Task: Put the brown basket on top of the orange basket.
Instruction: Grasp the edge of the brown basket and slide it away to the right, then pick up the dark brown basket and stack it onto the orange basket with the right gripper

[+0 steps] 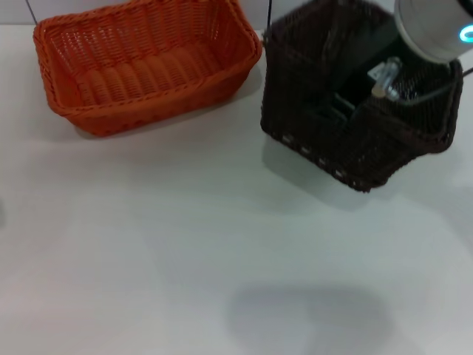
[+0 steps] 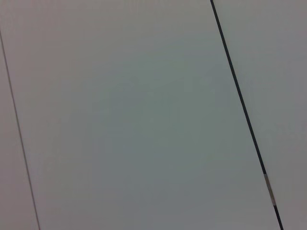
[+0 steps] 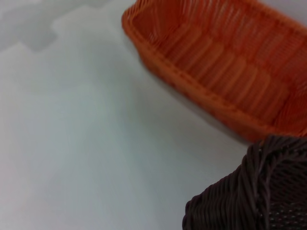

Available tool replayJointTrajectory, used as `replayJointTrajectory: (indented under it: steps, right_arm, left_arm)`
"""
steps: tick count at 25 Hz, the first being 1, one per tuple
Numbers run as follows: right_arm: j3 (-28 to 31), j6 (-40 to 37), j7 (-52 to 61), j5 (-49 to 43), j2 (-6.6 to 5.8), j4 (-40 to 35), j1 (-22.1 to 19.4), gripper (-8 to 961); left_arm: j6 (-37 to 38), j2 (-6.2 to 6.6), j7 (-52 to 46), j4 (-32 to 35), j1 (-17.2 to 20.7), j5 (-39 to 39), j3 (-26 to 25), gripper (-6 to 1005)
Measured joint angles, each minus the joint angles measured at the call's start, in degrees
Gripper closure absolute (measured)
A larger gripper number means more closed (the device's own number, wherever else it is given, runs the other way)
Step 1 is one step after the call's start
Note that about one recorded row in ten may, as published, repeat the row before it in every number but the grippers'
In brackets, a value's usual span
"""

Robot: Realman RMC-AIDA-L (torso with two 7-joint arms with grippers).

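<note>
Two rectangular woven baskets (image 1: 148,63) (image 1: 332,140)

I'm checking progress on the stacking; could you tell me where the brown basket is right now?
In the head view the brown basket sits tilted at the right rear of the table, just right of the orange basket, with the right arm reaching into it.

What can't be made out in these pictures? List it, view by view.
- Right claw: in the head view it sits inside the brown basket, dark against dark weave; open or shut cannot be told. The right wrist view shows no fingers.
- Left claw: in no view; the left wrist view shows only a pale panelled surface.
- Orange basket: far rim cut by the head view's top edge.
- Brown basket: only a corner in the right wrist view.
</note>
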Motion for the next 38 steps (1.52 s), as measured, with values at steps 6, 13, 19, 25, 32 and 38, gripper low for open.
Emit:
replayJointTrajectory:
  steps: [6, 13, 19, 25, 32, 38]
  right_arm:
    - [0.63, -0.62, -0.57, -1.3, 0.0, -4.33, 1.0, 815]
    - [-1.56, -2.55, -3.12, -1.31, 0.04, -7.47, 2.71, 800]
    - [-13.16, 3.84, -21.78, -6.05, 0.2, -11.67, 0.69, 787]
    - [-18.76, 8.16, -35.91, -10.73, 0.24, -12.24, -0.37, 775]
    - [-25.43, 23.22, -57.74, -16.93, 0.49, -9.43, -8.34, 760]
    - [-28.6, 37.62, -74.64, -20.53, 0.6, -6.42, -16.43, 747]
  left_arm:
    - [-0.87, 0.13, 0.21, 0.0, -0.53, 0.0, -0.02, 304]
    - [-1.54, 0.17, 0.27, 0.07, -0.76, 0.0, -0.02, 304]
    - [-2.32, 0.04, 0.15, 0.05, -0.97, 0.0, -0.17, 305]
    - [-3.62, -0.22, -0.33, 0.01, -0.99, -0.14, -0.05, 305]
    - [-4.3, -0.56, -0.8, -0.08, -0.96, -0.42, -0.02, 305]
    - [-5.81, -0.72, -1.0, -0.16, -0.98, -0.4, 0.0, 305]
